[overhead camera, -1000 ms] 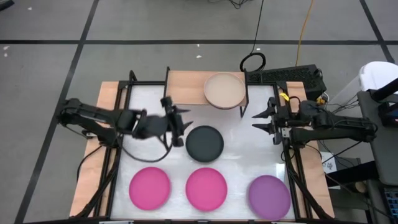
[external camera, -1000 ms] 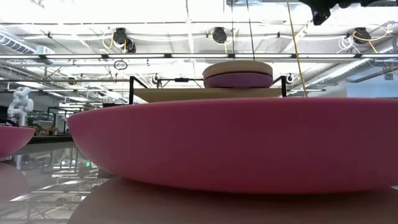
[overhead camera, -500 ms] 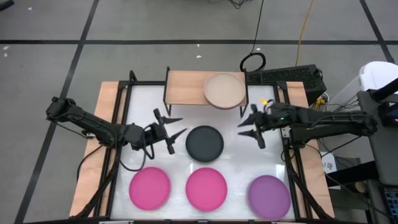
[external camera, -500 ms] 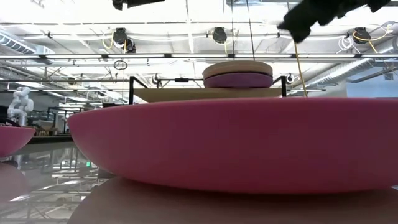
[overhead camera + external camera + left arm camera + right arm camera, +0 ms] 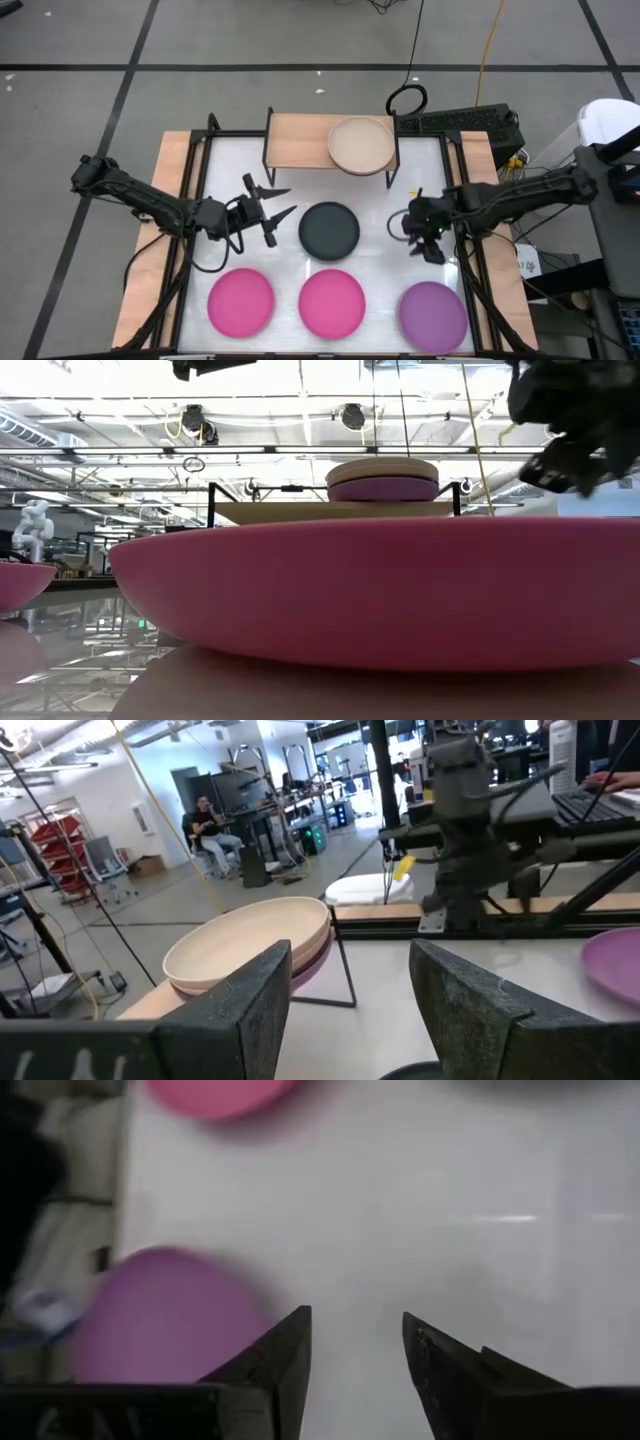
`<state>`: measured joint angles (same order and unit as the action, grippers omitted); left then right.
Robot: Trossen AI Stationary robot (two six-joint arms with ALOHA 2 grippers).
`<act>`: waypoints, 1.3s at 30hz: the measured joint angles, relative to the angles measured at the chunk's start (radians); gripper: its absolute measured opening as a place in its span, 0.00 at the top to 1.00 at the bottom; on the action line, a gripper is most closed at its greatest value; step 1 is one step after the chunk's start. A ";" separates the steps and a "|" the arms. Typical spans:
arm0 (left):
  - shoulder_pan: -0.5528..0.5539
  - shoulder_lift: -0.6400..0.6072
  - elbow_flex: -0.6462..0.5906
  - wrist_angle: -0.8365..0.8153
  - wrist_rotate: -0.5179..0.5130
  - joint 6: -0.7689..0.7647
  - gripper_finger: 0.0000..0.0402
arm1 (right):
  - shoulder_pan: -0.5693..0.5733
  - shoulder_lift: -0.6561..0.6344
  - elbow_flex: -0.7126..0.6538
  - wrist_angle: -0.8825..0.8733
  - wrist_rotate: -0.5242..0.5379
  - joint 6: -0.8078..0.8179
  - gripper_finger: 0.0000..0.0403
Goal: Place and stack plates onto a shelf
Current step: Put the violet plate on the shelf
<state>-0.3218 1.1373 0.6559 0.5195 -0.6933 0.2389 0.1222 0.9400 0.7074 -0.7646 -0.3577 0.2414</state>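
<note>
Looking down on the white tabletop (image 5: 375,260), we see our left gripper (image 5: 268,210) spread wide and empty, just left of the round dark grey plate (image 5: 329,229). Our right gripper (image 5: 418,232), fingers parted and holding nothing, hangs between that plate and the round purple plate (image 5: 433,312). A round beige plate (image 5: 360,144) rests on a purple one on the light wood shelf (image 5: 300,139). Two hot pink plates (image 5: 240,302) lie along the front edge.

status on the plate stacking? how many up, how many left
Done: beige plate sits on a purple one on the shelf. In hand: nothing; left gripper and right gripper both open, flanking the dark grey plate. Left: grey, two hot pink, purple plate.
</note>
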 joint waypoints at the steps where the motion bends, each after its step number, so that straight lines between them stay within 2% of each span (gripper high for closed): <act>1: 0.000 0.000 0.000 0.000 0.000 -0.007 0.48 | 0.026 0.007 0.000 0.013 -0.019 0.021 0.65; 6: 0.001 0.000 0.000 -0.002 0.001 -0.032 0.48 | 0.167 0.047 0.000 0.120 -0.046 0.121 0.65; 10: 0.001 0.000 0.000 -0.020 0.005 -0.041 0.48 | 0.271 0.110 0.000 0.213 0.008 0.199 0.65; 16: 0.001 0.000 0.000 -0.023 0.006 -0.047 0.48 | 0.402 0.238 0.000 0.239 0.093 0.240 0.65; 21: 0.001 0.000 0.000 -0.023 0.007 -0.051 0.48 | 0.445 0.329 0.000 0.239 0.102 0.243 0.65; 31: 0.001 0.001 0.000 -0.050 0.007 -0.069 0.48 | 0.449 0.446 0.000 0.230 0.123 0.218 0.66; 35: 0.004 0.001 0.000 -0.052 0.007 -0.067 0.48 | 0.449 0.463 0.000 0.229 0.121 0.213 0.73; 39: 0.018 0.001 0.000 -0.052 0.007 -0.068 0.48 | 0.438 0.449 0.000 0.207 0.117 0.195 0.91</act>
<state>-0.3041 1.1385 0.6559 0.4679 -0.6865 0.1711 0.5598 1.3886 0.7071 -0.5579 -0.2403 0.4365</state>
